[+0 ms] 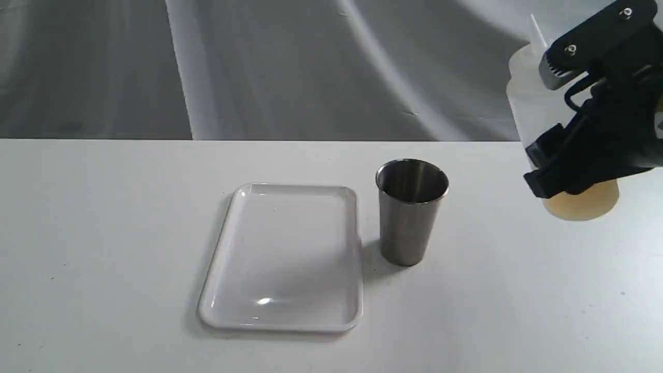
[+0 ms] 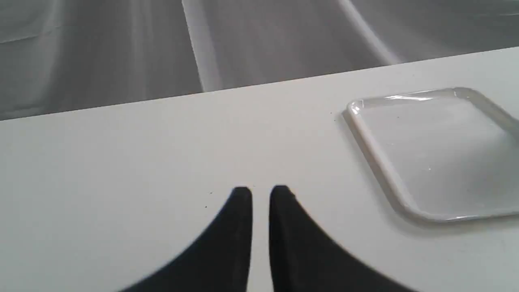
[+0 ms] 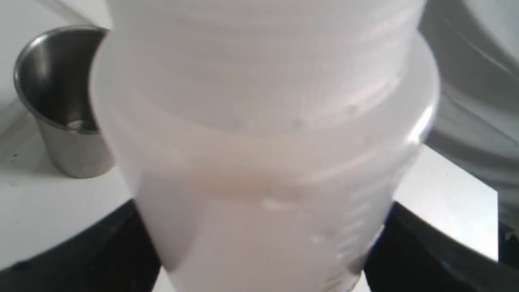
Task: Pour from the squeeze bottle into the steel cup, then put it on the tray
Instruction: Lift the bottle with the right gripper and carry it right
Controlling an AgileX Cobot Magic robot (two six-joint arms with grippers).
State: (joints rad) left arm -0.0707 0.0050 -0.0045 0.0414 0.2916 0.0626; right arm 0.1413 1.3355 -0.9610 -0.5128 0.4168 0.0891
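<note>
Right gripper [image 1: 543, 127] clamping squeeze bottle [image 1: 528, 77] right of steel cup [image 1: 412, 217], tray [image 1: 282, 259] beside cup, left gripper [image 2: 260, 194] almost closed

1. Showing translucent, milky white on the squeeze bottle [image 1: 523, 98], with faint graduation marks in the same pale tone on its wall in the right wrist view.
2. Glowing pale amber-orange through the bottle's base, in the liquid [image 1: 580, 204].
3. Gleaming brushed silver-grey on the steel cup [image 1: 409, 223], darkening to charcoal inside and brightening along the rim.
4. Shining glossy white on the tray [image 1: 282, 254], with small bright glints near one end.
5. Spreading plain matte white across the table [image 1: 103, 233], dotted with a few tiny dark flecks.
6. Hanging grey on the backdrop cloth [image 1: 311, 67], streaked with paler fold bands.
7. Appearing solid black on the right gripper [image 1: 544, 124], apart from a grey toothed pad [image 1: 557, 72] and silvery screw heads.
8. Appearing the same flat black on the left gripper [image 2: 260, 194].
</note>
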